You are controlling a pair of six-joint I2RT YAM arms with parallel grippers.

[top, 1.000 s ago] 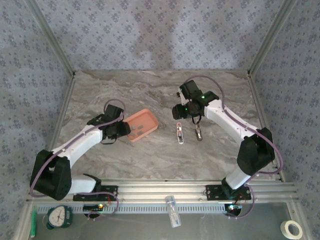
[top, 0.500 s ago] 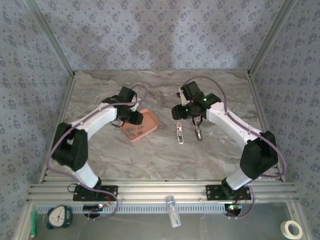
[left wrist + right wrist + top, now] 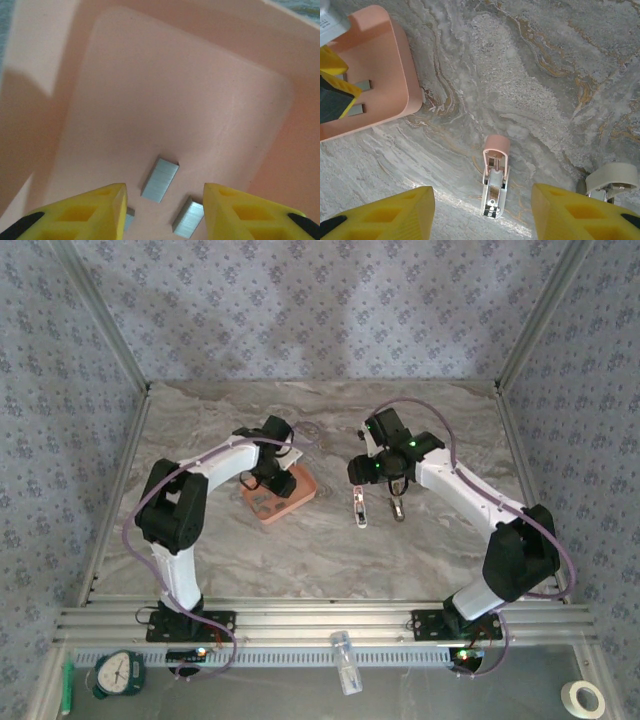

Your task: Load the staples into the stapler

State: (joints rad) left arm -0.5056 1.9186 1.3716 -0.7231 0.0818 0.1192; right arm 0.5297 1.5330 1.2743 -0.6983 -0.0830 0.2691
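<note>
The left pincer [image 3: 165, 200] sits low in the salmon-pink tray [image 3: 200, 90], jaws partly apart and empty, straddling one of the staples [image 3: 160, 180] — likely lined up for a pick. The right pincer [image 3: 480, 200], also open and empty, hovers over the stapler [image 3: 494, 185] lying opened on the table [image 3: 555, 75].

The staples [image 3: 160, 180] are seen as short grey metallic strips, laid flat and near one another on the floor of a salmon-pink tray [image 3: 200, 90]. The stapler [image 3: 494, 180], pale pink and white, is laid flat on the marbled tabletop [image 3: 555, 75], apart from the tray.
</note>
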